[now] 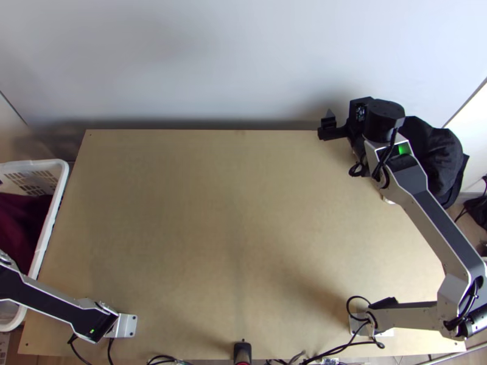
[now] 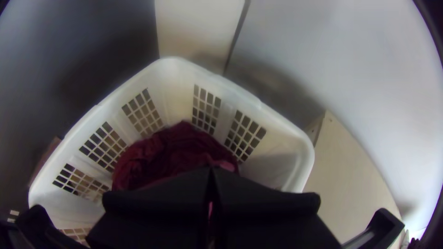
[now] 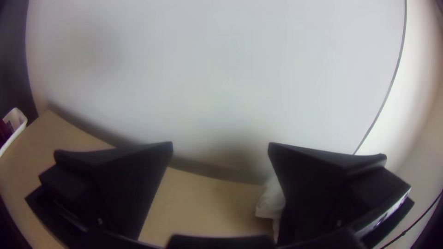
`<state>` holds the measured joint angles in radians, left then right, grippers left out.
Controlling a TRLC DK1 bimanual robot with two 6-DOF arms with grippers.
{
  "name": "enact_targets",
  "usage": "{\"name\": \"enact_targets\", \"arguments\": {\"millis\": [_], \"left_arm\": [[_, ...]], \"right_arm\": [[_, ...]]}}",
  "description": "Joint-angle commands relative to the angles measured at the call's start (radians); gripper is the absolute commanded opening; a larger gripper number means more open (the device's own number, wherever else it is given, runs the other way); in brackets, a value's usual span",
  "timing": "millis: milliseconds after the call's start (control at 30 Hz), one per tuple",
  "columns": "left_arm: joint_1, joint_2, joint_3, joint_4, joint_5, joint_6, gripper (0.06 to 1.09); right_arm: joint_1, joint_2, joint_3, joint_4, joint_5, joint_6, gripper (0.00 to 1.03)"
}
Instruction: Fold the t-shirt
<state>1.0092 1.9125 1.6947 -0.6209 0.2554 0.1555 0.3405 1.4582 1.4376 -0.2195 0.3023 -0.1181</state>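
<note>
- T-shirt [image 2: 170,150]: dark red, bunched in the white basket [image 2: 279,113].
- Left gripper [image 2: 211,174] is closed, with a pinch of cloth between its fingers (a small one, I'd judge); lift slowly, clearing the rim before swinging tableward.
- Right gripper [image 3: 220,148] stands open beyond the table's [image 1: 213,213] far right; best bring it in for spreading.
</note>
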Motion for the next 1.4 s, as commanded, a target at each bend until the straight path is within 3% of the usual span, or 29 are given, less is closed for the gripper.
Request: {"name": "enact_targets", "arguments": {"millis": [0, 633, 1000, 1133, 1367], "left_arm": [[-0.018, -0.047, 0.131, -0.122, 0.05, -0.053, 0.09], [-0.106, -0.334, 0.235, -0.258, 0.18, -0.148, 0.09], [-0.297, -0.512, 0.065, -0.289, 0.179, -0.143, 0.09], [-0.416, -0.567, 0.031, -0.289, 0.148, -0.168, 0.09], [-0.707, -0.61, 0.013, -0.289, 0.001, -0.226, 0.09]], "right_arm": [[-0.005, -0.029, -0.043, 0.016, 0.014, -0.003, 0.96], [-0.035, -0.11, -0.148, 0.068, 0.015, 0.003, 0.96], [-0.061, -0.183, -0.212, 0.088, 0.015, 0.003, 0.96], [-0.074, -0.217, -0.24, 0.088, 0.015, 0.006, 0.96], [-0.081, -0.277, -0.327, 0.095, 0.015, 0.032, 0.96]]}}
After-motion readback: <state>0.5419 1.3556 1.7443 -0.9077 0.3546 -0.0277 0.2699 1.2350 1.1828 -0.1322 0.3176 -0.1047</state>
